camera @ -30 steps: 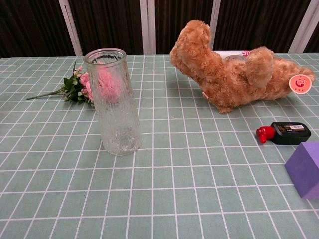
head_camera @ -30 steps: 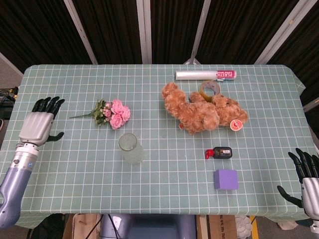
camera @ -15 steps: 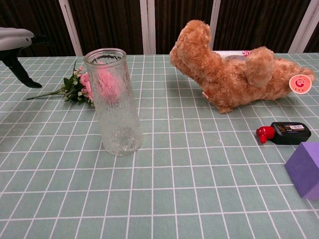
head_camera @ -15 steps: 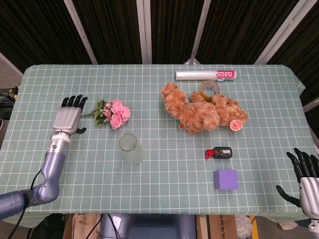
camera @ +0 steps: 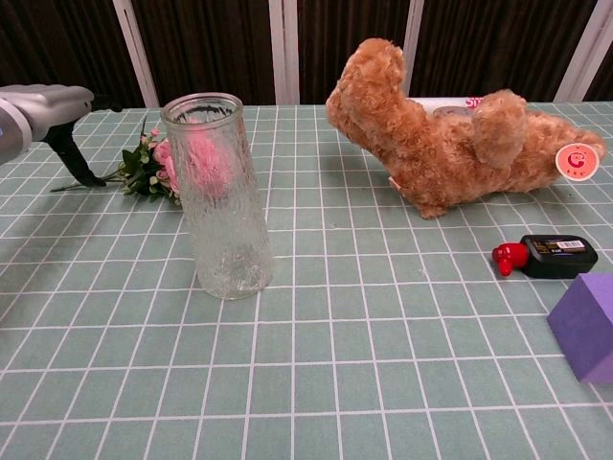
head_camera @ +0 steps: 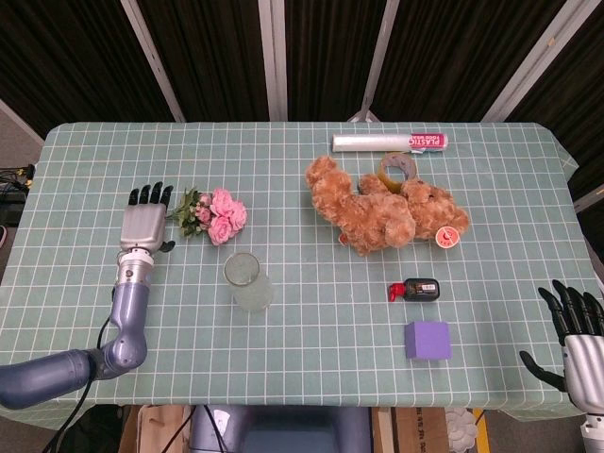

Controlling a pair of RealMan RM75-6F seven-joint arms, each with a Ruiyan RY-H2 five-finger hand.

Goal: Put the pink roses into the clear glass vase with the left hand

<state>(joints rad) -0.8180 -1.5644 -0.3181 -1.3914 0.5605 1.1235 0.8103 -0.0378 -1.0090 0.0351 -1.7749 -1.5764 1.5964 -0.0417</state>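
Rightward across the table (head_camera: 311,330) the left hand (head_camera: 142,225) has travelled since the earlier frames, from the far left edge to a spot just beside the stems of the roses (head_camera: 213,215); its fingers are straight and apart, thumb out to the side, and it holds nothing; the chest view shows it raised above the cloth, thumb angled down near the stem ends. Table first: a green cloth with a white grid, covering the whole top. Next largest, the bear (head_camera: 382,212): a curly tan plush toy lying on its side at centre right, a round red-and-white tag at one end. The right hand (head_camera: 576,338) sits at the near right corner, dark fingers spread, silver back, nothing in it. Along the far edge lies a long tube (head_camera: 389,142), a clear cylinder with a pink label end; a tape roll (head_camera: 400,169) sits between it and the bear. The vase (head_camera: 248,281) stands upright near centre, a clear glass cylinder with a pebbled, frosted-looking wall. Roses: a small pink bunch with green leaves, lying flat on the cloth beyond the vase and to its left, apart from it. A purple cube (head_camera: 427,340) sits near the front right; just behind it lies a small black bottle (head_camera: 420,289) with a red cap.
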